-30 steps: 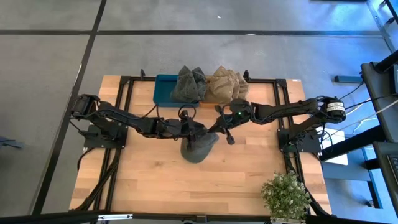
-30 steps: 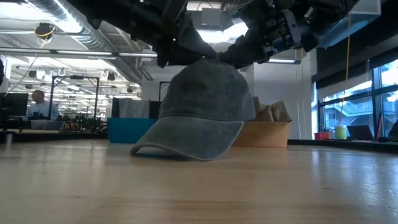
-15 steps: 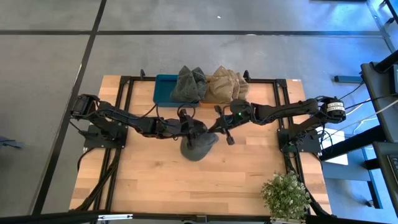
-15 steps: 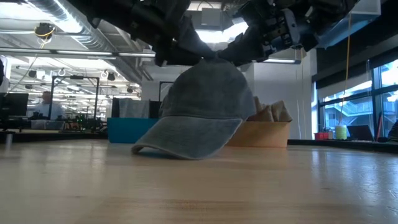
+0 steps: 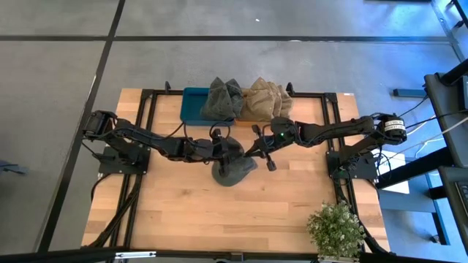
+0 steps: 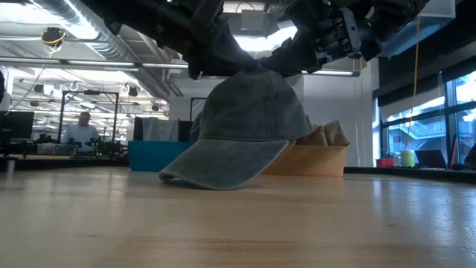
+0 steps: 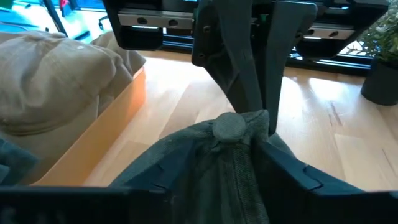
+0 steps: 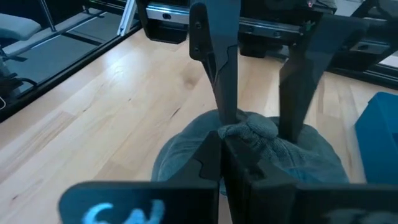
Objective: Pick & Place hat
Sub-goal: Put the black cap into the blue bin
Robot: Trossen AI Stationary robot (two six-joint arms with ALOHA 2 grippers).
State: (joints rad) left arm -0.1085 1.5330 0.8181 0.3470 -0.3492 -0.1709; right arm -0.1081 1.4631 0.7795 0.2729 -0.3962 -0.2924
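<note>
Grey hat point(image 5: 234, 169) mid-table; blue bin point(image 5: 194, 107), tan hats point(image 5: 266, 99) behind.

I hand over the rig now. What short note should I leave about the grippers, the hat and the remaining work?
Right gripper: shut, pinching the grey cap at its crown button.
Left gripper: open, fingers astride the same crown, not gripping.
Cap: hanging over the middle of the table, outside both bins. Blue bin and tan bin stand at the far edge.
Done: both grippers are at the cap.
Left: place it, probably in a bin.
</note>
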